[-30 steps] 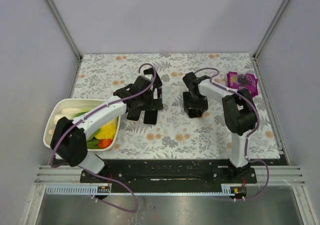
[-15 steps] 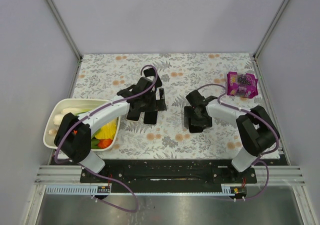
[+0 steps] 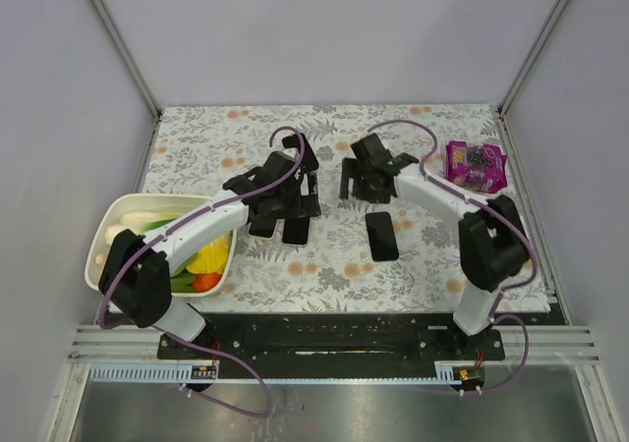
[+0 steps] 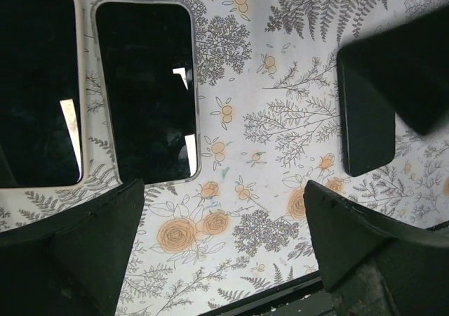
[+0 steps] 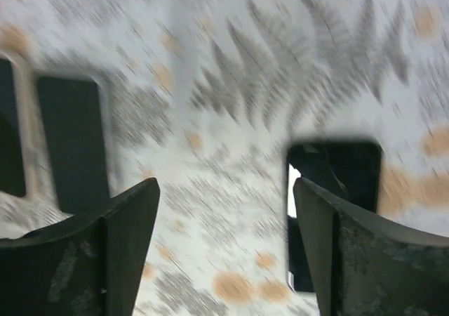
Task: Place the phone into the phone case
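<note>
left fingers (image 4: 91,246) wide, empty, over the phone (image 4: 145,91) lying flat on the tabletop (image 4: 266,211), probably lining up a grab | right fingers (image 5: 116,249) wide, empty | black case (image 3: 381,236) (I think) lies apart nearby

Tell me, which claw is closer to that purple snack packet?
Right. The right claw hangs mid-table, to the left of the purple snack packet; the left claw is farther left, nearer the bowl.
</note>
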`<state>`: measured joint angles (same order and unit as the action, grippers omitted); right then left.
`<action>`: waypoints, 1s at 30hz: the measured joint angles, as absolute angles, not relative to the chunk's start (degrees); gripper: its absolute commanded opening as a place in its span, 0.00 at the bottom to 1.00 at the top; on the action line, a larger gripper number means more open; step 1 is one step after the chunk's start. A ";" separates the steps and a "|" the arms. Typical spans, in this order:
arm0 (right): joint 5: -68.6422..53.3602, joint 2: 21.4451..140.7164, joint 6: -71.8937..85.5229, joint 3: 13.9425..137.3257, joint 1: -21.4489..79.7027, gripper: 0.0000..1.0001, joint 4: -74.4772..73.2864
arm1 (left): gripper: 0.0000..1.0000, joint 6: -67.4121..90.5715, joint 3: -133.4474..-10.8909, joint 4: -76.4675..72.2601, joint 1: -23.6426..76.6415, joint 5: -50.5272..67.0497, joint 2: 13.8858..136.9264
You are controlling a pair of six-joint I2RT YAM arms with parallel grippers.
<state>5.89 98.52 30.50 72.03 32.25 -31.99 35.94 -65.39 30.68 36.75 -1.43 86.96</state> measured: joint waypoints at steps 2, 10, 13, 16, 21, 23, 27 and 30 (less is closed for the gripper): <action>5.67 104.64 30.35 80.53 32.25 0.71 -31.48 | 0.99 35.79 -65.30 31.51 36.75 -2.11 85.45; 4.80 129.16 30.02 109.91 32.05 0.59 -31.73 | 0.99 34.76 -63.31 35.68 36.47 -5.10 74.32; 3.81 135.50 30.57 117.49 31.73 0.55 -33.63 | 0.99 34.37 -63.20 37.26 36.25 -5.61 71.79; 3.36 141.03 31.40 124.79 31.40 0.54 -35.79 | 0.99 34.00 -63.20 38.06 36.23 -5.91 70.70; 3.62 146.02 32.71 132.16 31.14 0.51 -38.57 | 0.99 33.15 -63.20 39.31 35.92 -6.11 70.57; 3.90 146.71 33.10 133.34 31.11 0.48 -39.09 | 0.99 32.88 -63.20 39.66 35.86 -6.11 70.57; 3.95 147.98 34.06 135.94 31.11 0.45 -40.36 | 0.99 32.58 -63.20 40.21 35.70 -6.09 70.54; 3.84 149.23 34.65 138.26 31.11 0.44 -40.60 | 0.99 32.32 -63.20 40.42 35.64 -6.07 70.57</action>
